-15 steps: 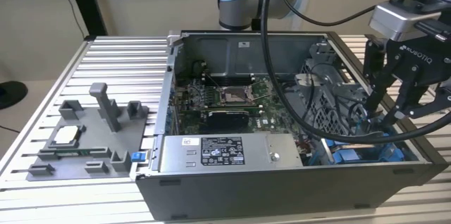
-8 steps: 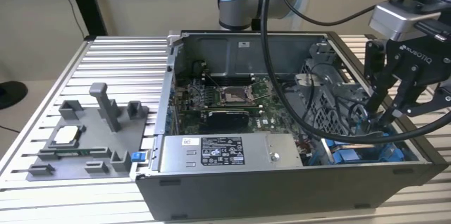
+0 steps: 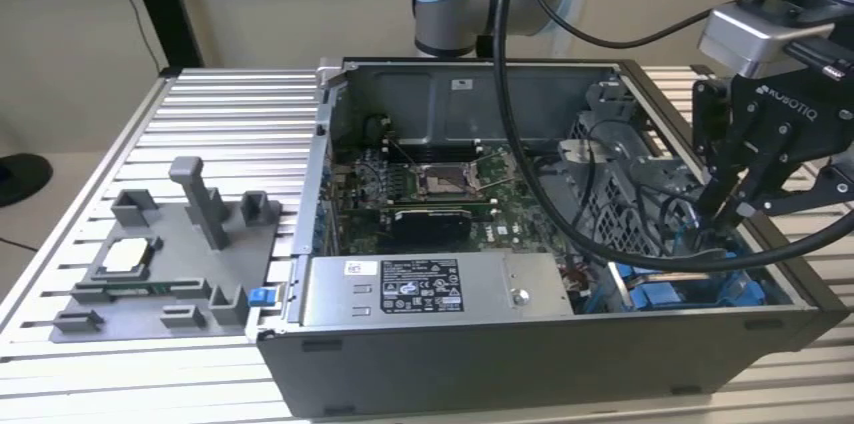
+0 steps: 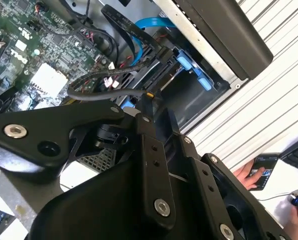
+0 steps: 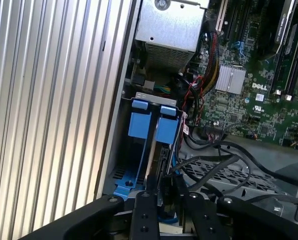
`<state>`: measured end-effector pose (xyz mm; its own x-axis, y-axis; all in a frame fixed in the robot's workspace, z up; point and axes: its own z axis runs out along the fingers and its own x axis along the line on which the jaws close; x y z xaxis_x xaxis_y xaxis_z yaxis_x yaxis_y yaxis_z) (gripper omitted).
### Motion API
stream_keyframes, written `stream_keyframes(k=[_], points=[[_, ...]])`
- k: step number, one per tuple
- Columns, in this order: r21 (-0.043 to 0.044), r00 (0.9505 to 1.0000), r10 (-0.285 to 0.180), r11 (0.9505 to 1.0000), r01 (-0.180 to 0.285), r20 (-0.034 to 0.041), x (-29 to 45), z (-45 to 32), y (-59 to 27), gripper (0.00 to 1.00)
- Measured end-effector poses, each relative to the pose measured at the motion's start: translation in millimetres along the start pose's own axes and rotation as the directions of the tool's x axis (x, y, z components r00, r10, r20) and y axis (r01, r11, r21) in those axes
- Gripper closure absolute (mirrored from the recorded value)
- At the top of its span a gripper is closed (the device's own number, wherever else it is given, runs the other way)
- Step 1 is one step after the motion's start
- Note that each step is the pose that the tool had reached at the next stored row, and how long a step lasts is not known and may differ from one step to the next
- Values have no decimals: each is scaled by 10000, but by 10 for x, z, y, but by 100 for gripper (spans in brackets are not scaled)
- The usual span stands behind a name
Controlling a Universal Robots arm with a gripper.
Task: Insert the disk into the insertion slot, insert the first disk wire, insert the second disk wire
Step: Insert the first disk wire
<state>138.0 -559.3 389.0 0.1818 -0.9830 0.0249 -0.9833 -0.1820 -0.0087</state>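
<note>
Hand pinched on black wire | over insertion slot — loose cables crowd alongside

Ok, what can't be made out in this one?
- What sits in the insertion slot: in the exterior view the case wall and black cables hide its floor.
- The slot's near end: in the first wrist view the gripper covers it.
- Where the thin black wire ends: in the second wrist view it runs behind the gripper.
</note>
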Motion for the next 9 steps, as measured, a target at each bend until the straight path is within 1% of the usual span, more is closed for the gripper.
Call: stream_keyframes(k=[3, 6, 9], points=[[0, 10000, 0, 10000, 0, 2, 0, 0, 0, 100], [5, 10000, 0, 10000, 0, 26, 0, 0, 0, 100], [6, 10000, 0, 10000, 0, 34, 0, 0, 0, 100]])
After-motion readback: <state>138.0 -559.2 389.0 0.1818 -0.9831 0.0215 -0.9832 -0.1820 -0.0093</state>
